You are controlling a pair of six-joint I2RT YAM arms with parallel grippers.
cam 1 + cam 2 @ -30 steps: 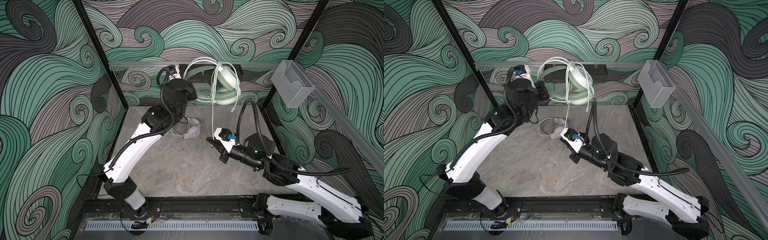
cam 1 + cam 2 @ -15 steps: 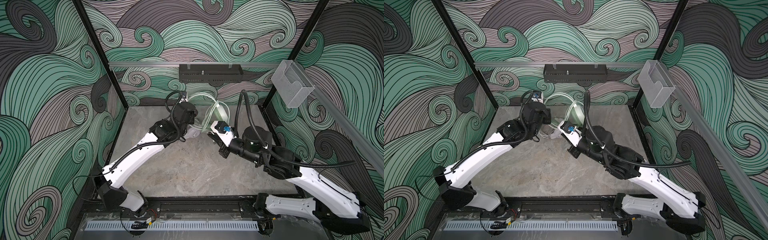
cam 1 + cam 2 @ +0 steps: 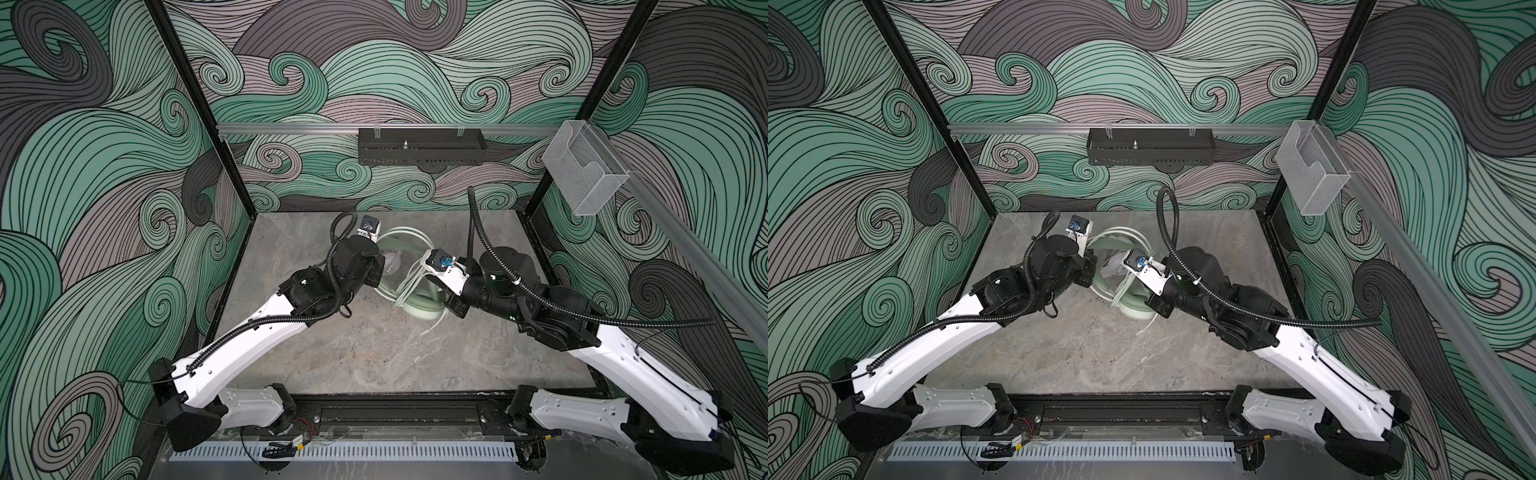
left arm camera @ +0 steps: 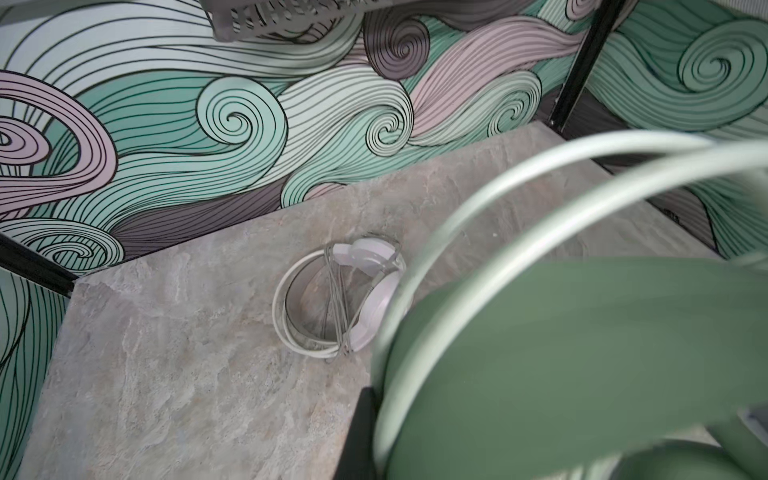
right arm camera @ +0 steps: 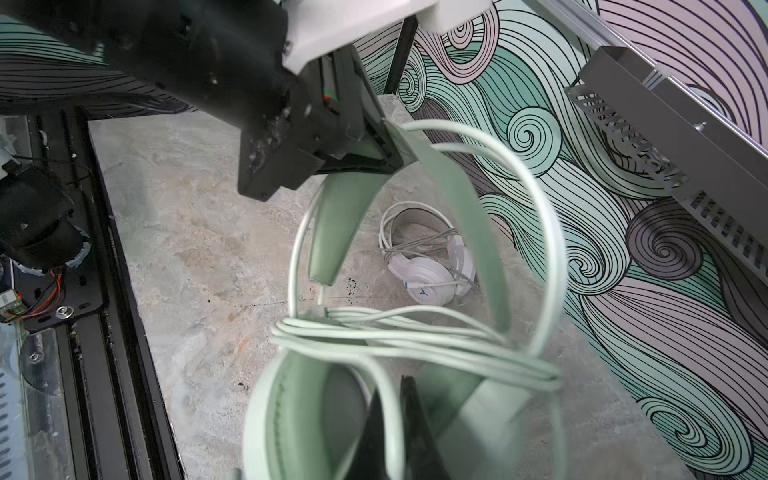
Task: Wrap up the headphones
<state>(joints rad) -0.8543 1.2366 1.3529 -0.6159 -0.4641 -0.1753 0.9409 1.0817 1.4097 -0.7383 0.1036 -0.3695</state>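
Note:
The mint green headphones (image 3: 422, 309) hang well above the table between both arms, their cable (image 5: 415, 332) looped in several strands across the headband (image 5: 457, 199). My left gripper (image 5: 386, 153) is shut on the top of that headband, which fills the left wrist view (image 4: 582, 353). My right gripper (image 5: 395, 419) is shut on one strand of the mint cable beside an earcup (image 5: 299, 415). In both top views the fingertips of the left gripper are hidden under the wrist. The white headphones (image 5: 428, 266) lie on the table behind, with their cable wound round them (image 4: 340, 299).
A black perforated tray (image 3: 419, 151) hangs on the back rail. A clear plastic bin (image 3: 582, 174) sits on the right rail. Black frame posts stand at the back corners. A loose end of the cable (image 3: 432, 326) trails toward the table's middle.
Both arms have brought the mint green headphones down from up near the back tray, still well above the table. The right gripper has closed in beside the earcup.

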